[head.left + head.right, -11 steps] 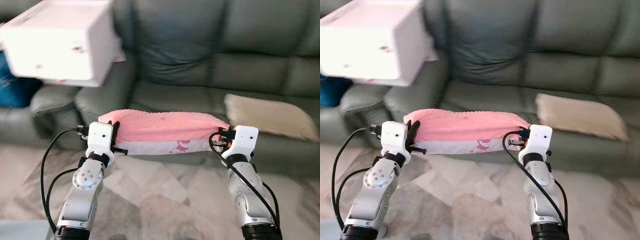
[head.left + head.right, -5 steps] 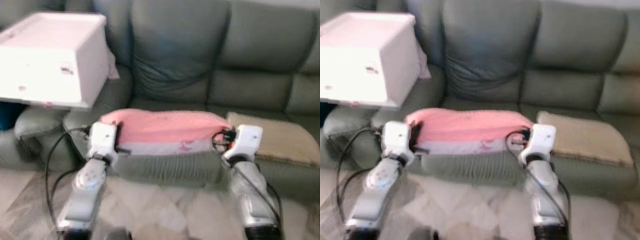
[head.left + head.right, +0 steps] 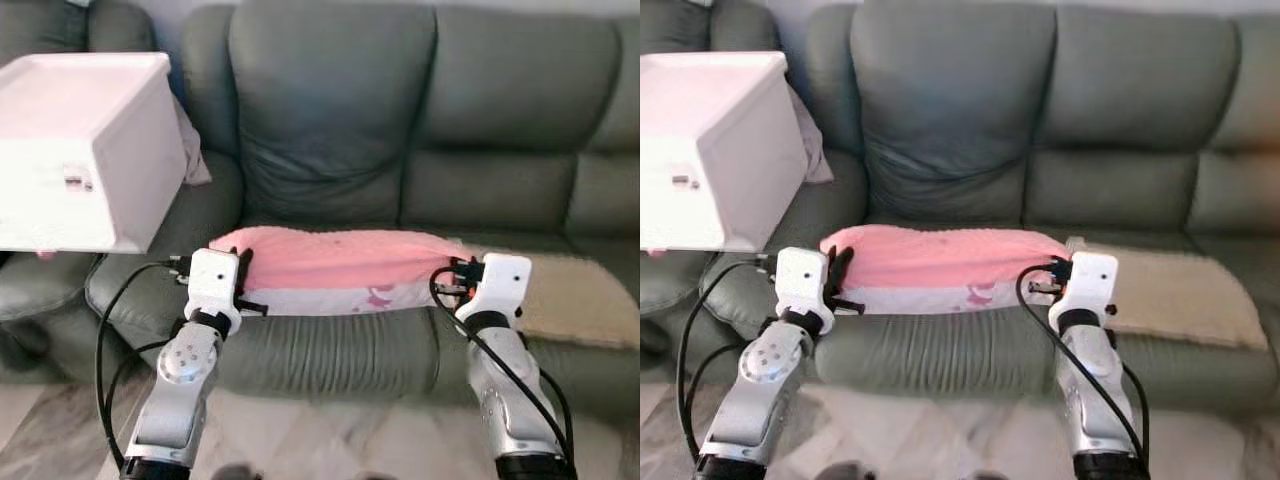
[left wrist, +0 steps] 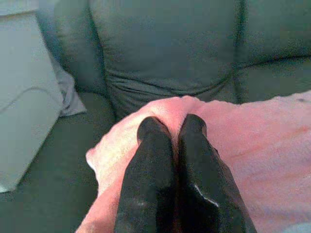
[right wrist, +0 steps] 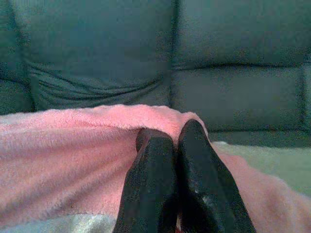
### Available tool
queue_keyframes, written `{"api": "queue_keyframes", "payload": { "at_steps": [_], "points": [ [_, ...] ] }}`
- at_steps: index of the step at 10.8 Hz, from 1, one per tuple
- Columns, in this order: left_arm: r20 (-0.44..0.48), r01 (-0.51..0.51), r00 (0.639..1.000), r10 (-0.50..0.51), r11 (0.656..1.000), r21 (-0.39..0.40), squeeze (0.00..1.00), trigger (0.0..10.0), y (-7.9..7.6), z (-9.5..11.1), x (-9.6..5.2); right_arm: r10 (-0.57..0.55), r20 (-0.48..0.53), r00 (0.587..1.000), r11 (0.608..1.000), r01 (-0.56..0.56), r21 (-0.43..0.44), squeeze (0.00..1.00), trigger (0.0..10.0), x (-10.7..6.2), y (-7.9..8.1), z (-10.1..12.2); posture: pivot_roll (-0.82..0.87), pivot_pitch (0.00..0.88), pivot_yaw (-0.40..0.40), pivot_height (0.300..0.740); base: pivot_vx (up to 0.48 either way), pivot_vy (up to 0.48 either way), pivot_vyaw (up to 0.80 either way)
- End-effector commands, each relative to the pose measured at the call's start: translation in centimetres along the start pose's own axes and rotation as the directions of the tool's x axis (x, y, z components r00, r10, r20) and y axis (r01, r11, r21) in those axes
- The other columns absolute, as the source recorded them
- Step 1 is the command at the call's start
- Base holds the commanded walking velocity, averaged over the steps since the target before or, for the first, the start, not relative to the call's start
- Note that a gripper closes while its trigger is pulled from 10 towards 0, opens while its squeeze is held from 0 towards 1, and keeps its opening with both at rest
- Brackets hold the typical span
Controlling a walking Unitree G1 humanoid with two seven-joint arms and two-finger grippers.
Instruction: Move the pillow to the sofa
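Both grippers, left gripper (image 4: 171,127) and right gripper (image 5: 171,133), clenched on pillow (image 3: 335,262); lower level onto sofa (image 3: 330,345) seat, release together.

No text, brand, number or sign could be read anywhere. The big white plastic box (image 3: 85,150) on the sofa arm carried a small label on its side, but the print on it was too small and blurred to make out. The pink plush pillow with a white underside (image 3: 335,270) had a small pink figure printed on the white part; it was a picture, not letters.
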State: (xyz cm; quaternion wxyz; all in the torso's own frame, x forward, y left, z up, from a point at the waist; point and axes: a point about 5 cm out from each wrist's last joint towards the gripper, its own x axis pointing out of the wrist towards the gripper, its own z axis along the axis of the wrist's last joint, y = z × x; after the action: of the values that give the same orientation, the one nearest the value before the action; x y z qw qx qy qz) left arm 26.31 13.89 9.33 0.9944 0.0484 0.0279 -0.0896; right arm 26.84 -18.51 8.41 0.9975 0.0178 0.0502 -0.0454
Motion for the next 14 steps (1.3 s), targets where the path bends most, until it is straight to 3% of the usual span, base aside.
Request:
{"api": "queue_keyframes", "payload": {
  "at_steps": [1,9,12,14],
  "points": [
    [0.014,-0.036,0.999,0.035,0.999,0.017,0.00,10.0,1.2,0.4,-0.1,0.006,0.024,1.000,1.000,-0.006,0.005,0.00,10.0,0.2,0.4,0.7,-0.01,0.000,-0.045,0.740,0.412,0.000,-0.52],
    [-0.008,-0.025,1.000,0.025,0.999,0.040,0.00,10.0,1.6,0.4,0.3,0.001,0.023,1.000,1.000,-0.002,0.012,0.00,10.0,0.1,0.5,0.7,-0.01,0.000,-0.040,0.740,0.048,0.000,0.00],
    [0.006,-0.042,0.999,0.042,0.998,0.042,0.00,10.0,2.3,0.7,0.8,-0.001,0.022,1.000,1.000,0.001,0.013,0.00,10.0,0.2,0.4,0.6,-0.01,0.000,-0.039,0.740,0.000,0.000,-0.70],
    [0.002,-0.043,0.999,0.043,0.998,0.040,0.00,10.0,2.3,0.6,0.7,-0.001,0.022,1.000,1.000,0.001,0.014,0.00,10.0,0.2,0.4,0.7,-0.01,0.000,-0.039,0.740,0.000,0.000,0.00]
  ]
}}
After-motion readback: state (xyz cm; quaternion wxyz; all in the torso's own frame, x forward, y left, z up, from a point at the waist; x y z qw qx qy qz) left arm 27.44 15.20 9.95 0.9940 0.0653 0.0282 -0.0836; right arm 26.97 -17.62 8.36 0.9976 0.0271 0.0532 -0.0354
